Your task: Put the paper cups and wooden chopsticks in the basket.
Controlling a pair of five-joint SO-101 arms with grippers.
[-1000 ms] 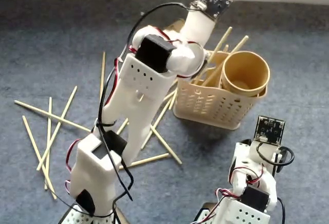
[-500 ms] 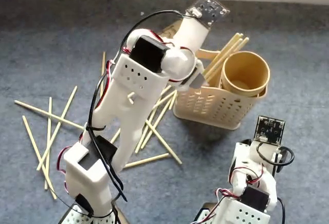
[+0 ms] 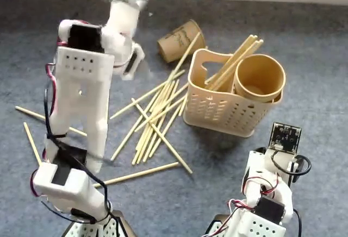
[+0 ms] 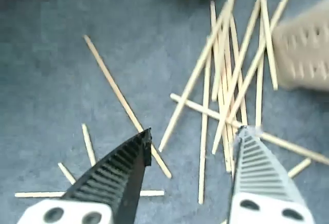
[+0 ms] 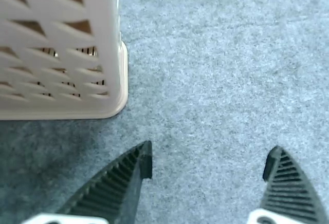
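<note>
Left gripper point(image 4: 194, 130) swung away (jaws apart) above scattered chopsticks point(image 4: 219, 80)

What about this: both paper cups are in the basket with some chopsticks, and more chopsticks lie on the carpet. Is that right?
Not quite. The high view shows one paper cup in the basket; the other cup lies on its side on the carpet beside it. The rest holds: chopsticks are in the basket, and loose chopsticks lie on the carpet.
</note>
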